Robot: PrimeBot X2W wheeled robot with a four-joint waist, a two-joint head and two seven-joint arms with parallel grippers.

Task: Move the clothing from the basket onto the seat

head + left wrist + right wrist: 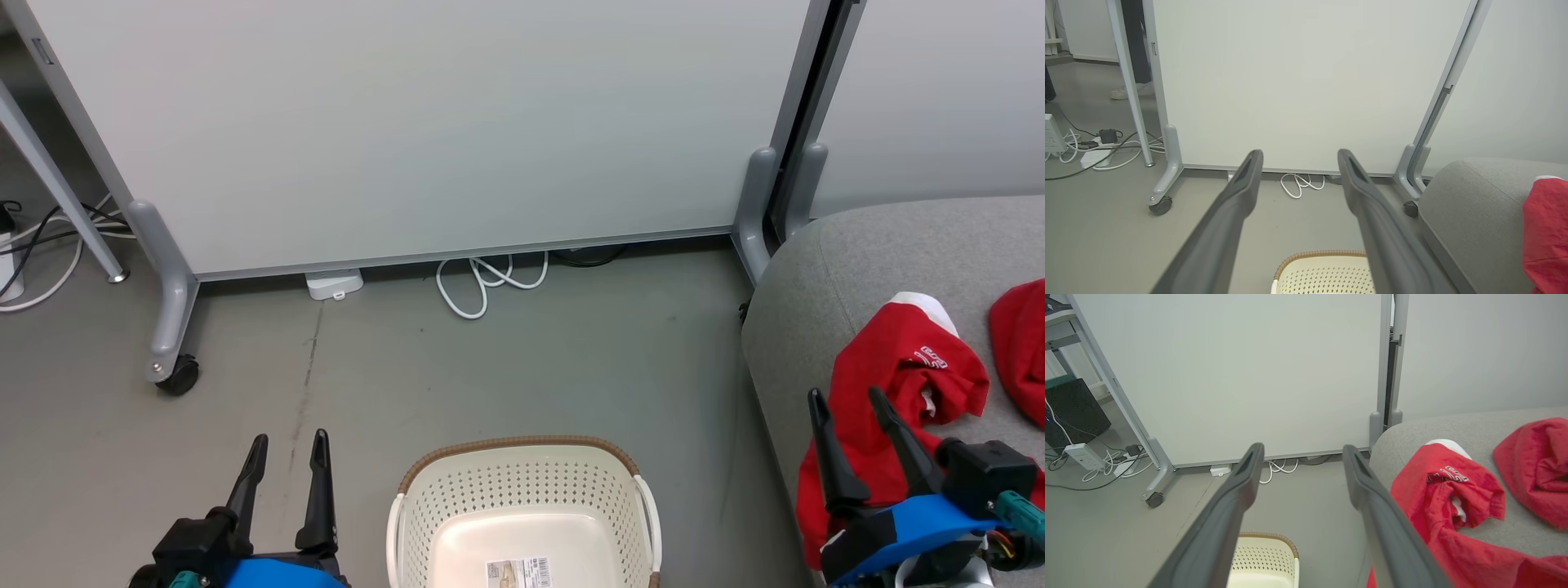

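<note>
Status: cream-white perforated plastic laundry basket [522,445] with a brown woven-look rim, bottom centre of the head view. Nothing visible in it except a printed paper label [518,572] on its bottom.

Both pieces of clothing lie on the light-grey woven upholstered seat [857,245] at the right. The near garment [898,359] is crumpled bright-red soft fabric with a white panel and white lettering, lower right. The second garment [1020,351], same red fabric, is cut off by the right frame edge. They look near each other but apart.

The left gripper [290,441], lower left, has its fingers spread wide with nothing between them, over bare floor beside the basket. The right gripper [845,400], lower right, is also wide and empty, in front of the near garment. Can't tell whether it touches the cloth.

My read: nothing is transferred yet, so the next step is to grasp a garment.
- The near garment's lower part drapes over the seat's left edge toward the floor. It's limp cloth and could slide off. Pinch the bunched fold and lift it toward the basket.
- Bring the right gripper to the fold, jaws wide, so the tips don't hook fabric.
- The frame bottom cuts off the basket's near half. Check that part before calling it empty.
</note>
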